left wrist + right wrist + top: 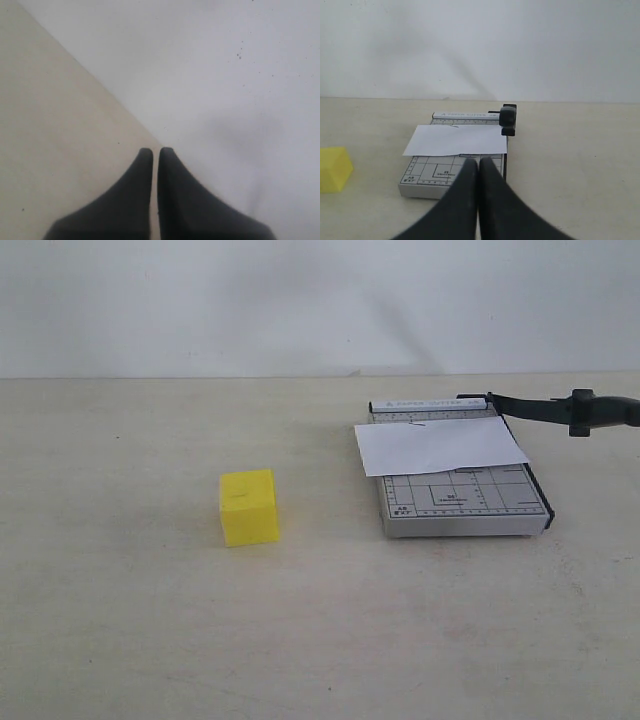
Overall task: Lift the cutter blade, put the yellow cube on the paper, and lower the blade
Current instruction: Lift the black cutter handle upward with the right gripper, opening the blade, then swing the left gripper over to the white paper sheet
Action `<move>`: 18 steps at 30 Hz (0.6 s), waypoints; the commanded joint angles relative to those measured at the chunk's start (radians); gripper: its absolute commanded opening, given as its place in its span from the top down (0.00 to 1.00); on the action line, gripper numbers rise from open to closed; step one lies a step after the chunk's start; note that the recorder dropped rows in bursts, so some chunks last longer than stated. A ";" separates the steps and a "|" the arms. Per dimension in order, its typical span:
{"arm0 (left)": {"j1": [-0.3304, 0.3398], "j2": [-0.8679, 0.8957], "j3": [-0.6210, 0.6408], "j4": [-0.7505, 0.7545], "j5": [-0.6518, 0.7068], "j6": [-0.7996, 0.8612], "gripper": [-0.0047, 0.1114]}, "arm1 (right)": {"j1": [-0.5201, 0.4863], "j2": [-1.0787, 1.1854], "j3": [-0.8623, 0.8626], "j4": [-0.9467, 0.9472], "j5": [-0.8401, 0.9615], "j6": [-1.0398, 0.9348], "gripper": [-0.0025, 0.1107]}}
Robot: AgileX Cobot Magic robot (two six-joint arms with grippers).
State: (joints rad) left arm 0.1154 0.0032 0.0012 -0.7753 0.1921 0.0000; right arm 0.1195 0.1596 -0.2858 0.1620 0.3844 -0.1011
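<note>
Yellow cube (pixel 334 169) lies at the left edge of the frame, well apart from the right gripper (pixel 479 161), whose fingers are pressed together at bottom centre. Beyond them the paper (pixel 455 139) rests across the grey cutter base (pixel 427 175), with the cutter blade (pixel 508 120) lifted off it. The left gripper (pixel 155 151) is likewise pinched together.

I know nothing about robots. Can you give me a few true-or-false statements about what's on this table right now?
1. The bright yellow cube sits on the plain white paper sheet. False: it stands on the beige table, apart from the sheet.
2. The paper lies on the grey gridded cutter base. True.
3. The long black cutter blade lies flat along the base. False: it is raised, its handle end in the air.
4. The left gripper and the right gripper are shut, holding nothing. True.
</note>
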 commanded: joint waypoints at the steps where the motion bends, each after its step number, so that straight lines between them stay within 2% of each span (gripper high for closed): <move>1: -0.007 -0.003 -0.001 -0.018 -0.052 0.018 0.92 | 0.003 -0.005 0.006 -0.031 0.051 -0.010 0.98; 8: -0.007 -0.003 -0.005 -0.011 -0.408 0.045 0.92 | 0.003 -0.005 0.006 -0.064 0.071 -0.010 0.98; 10: -0.007 -0.003 -0.084 0.030 -0.439 0.073 0.92 | 0.003 -0.005 0.006 -0.064 0.075 -0.010 0.98; 13: -0.007 0.082 -0.270 0.185 -0.309 0.156 0.92 | 0.003 -0.005 0.006 -0.064 0.079 -0.010 0.98; 16: -0.007 0.373 -0.502 0.237 -0.036 0.156 0.92 | 0.003 -0.005 0.006 -0.064 0.074 -0.010 0.98; 18: -0.007 0.581 -0.655 0.229 0.150 0.249 0.92 | 0.003 -0.005 0.006 -0.064 0.074 -0.010 0.98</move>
State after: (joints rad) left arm 0.1154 0.3364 -0.4976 -0.5741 0.0817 0.1582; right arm 0.1195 0.1596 -0.2834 0.1103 0.4651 -0.1031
